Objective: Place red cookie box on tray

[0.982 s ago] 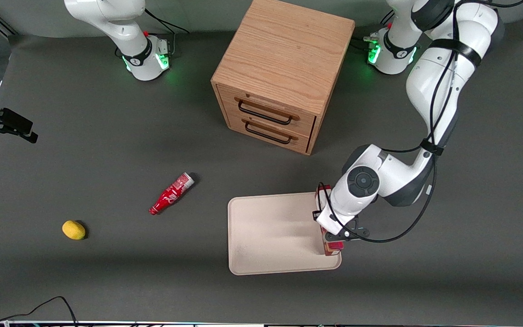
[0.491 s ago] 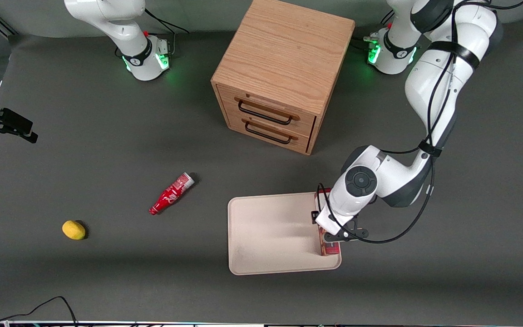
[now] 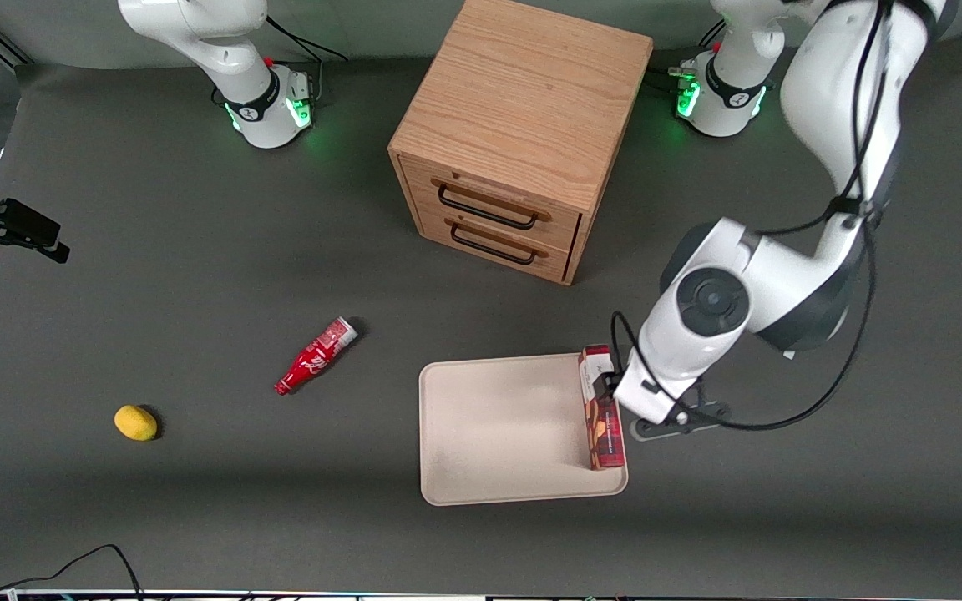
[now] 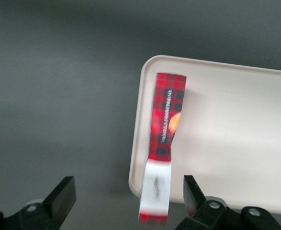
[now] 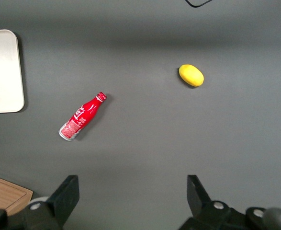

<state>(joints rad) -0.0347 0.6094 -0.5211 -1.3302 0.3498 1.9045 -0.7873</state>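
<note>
The box [image 3: 602, 409] stands on its long narrow side on the tray [image 3: 498, 430], along the tray's short edge toward the working arm's end of the table, its length running with that rim. In the wrist view the box [image 4: 163, 143] sits just inside the rim of the tray [image 4: 236, 143], its white end panel reaching the tray's corner at the end nearer the gripper. The gripper [image 4: 126, 196] hangs above the box with its jaws spread wide, one finger [image 4: 63, 194] out over bare table and the other well apart from it over the tray, and neither touches the box; it holds nothing. In the front view the gripper [image 3: 615, 392] shows only partly under the arm's wrist, over the tray's edge beside the box and toward the drawer unit [image 3: 514, 142]. The rest of the tray's floor, from the box toward the parked arm's end, is bare cream surface up to the rim. The drawer unit stands farther from the front camera than the tray, a strip of dark table between them, its two drawer fronts facing the tray. A red bottle [image 3: 315, 356] lies on its side well apart from the tray toward the parked arm's end, and a lemon [image 3: 135, 422] lies farther that way still, with open table between tray and bottle.
</note>
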